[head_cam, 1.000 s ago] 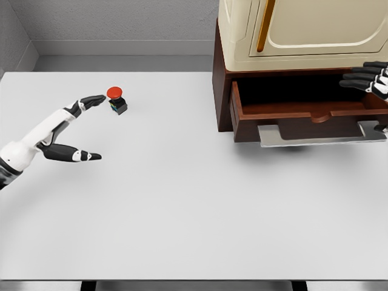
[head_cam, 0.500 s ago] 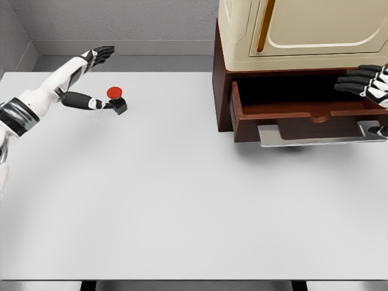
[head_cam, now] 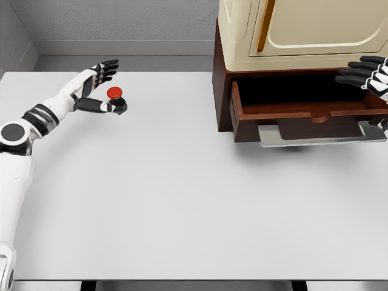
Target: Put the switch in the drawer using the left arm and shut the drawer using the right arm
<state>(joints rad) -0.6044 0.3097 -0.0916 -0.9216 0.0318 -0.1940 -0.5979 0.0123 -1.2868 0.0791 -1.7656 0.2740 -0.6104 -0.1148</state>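
Note:
The switch (head_cam: 115, 96), a red round button on a small black base, stands on the white table (head_cam: 182, 200) at the far left. My left hand (head_cam: 105, 86) is open right at it: the thumb lies along the table and reaches the switch's base, while the fingers (head_cam: 108, 65) are spread behind and above it. The brown drawer (head_cam: 303, 112) is pulled out from under the cream cabinet (head_cam: 285, 30), with a grey handle (head_cam: 315, 134) on its front. At the right edge my right hand (head_cam: 364, 71) hovers open over the drawer's right end, fingers pointing left.
The cabinet's dark brown base (head_cam: 221, 85) stands on the table at the back right. A grey wall (head_cam: 121, 24) runs behind the table. The table's front edge lies near the bottom of the picture.
My left arm swung up from the left side of the table to the switch, and the hand now brackets it, fingers lower than half a second ago. The right hand has barely shifted.

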